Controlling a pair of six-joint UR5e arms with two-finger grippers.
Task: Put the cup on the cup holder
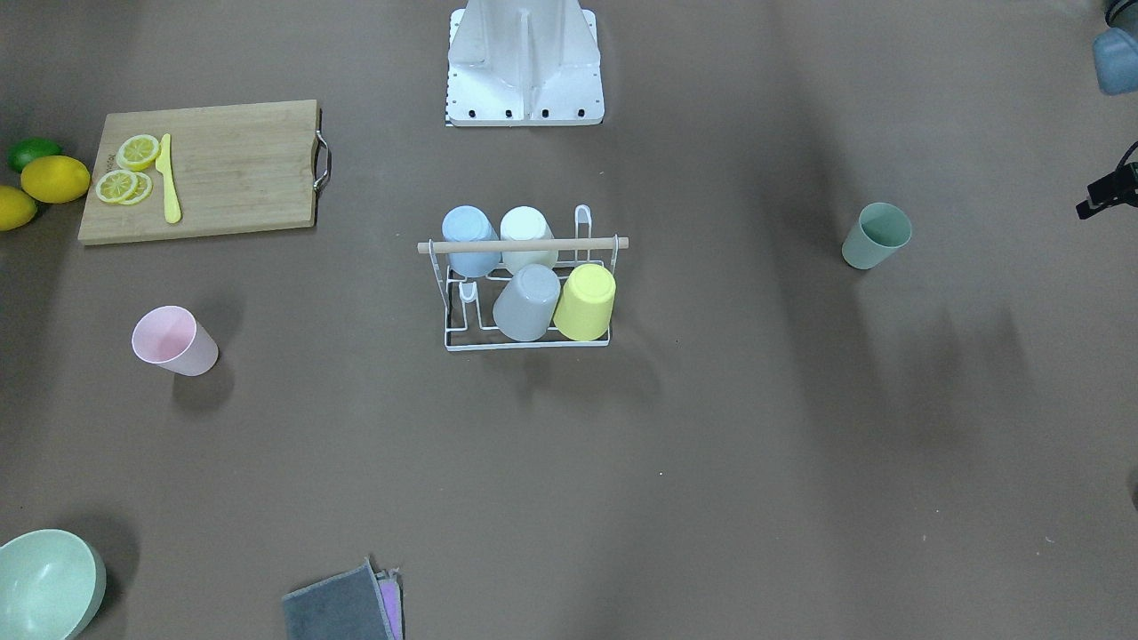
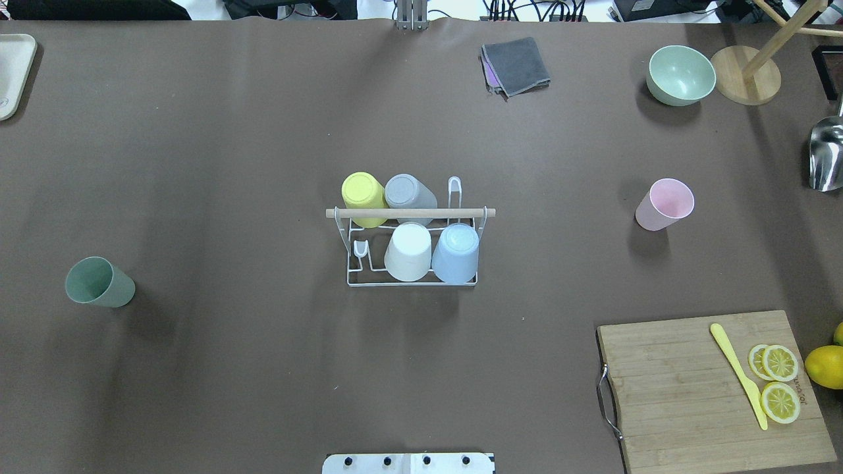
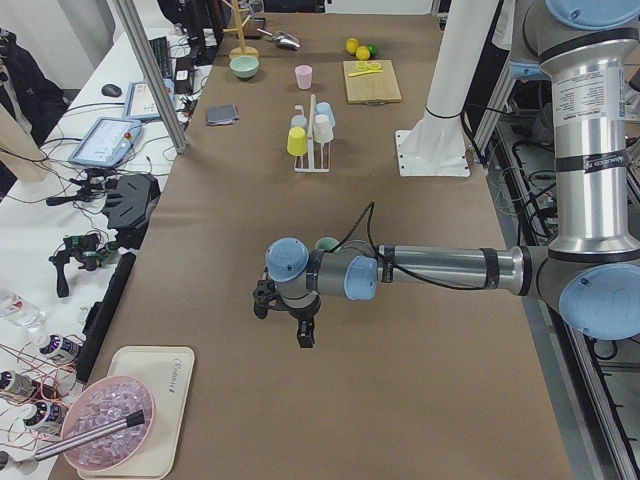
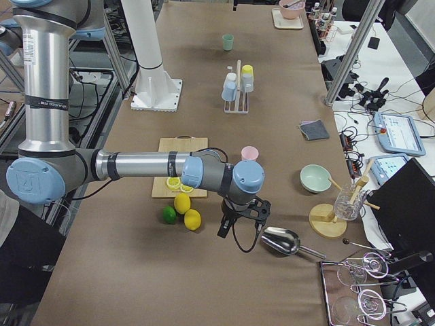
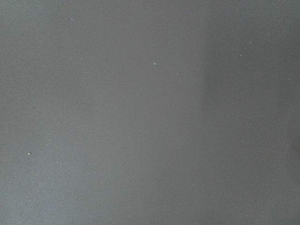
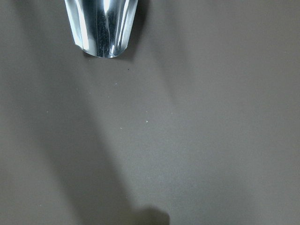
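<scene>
The cup holder (image 2: 408,212) is a white wire rack with a wooden rod, standing mid-table. It holds several upturned cups: yellow (image 2: 363,195), grey (image 2: 409,192), white (image 2: 408,251) and blue (image 2: 456,252). A green cup (image 2: 99,282) stands upright on the left side of the table, and a pink cup (image 2: 664,204) on the right. My left gripper (image 3: 287,322) hangs over the table just beyond the green cup (image 3: 326,243). My right gripper (image 4: 239,223) hangs near the metal scoop (image 4: 280,240). Both show in the side views, and they are open.
A wooden cutting board (image 2: 698,395) with lemon slices and a yellow knife lies at the near right, with whole lemons (image 1: 55,178) beside it. A green bowl (image 2: 680,74), folded cloths (image 2: 517,64), a wooden stand (image 2: 745,83) and a tray (image 2: 13,72) stand along the far edge.
</scene>
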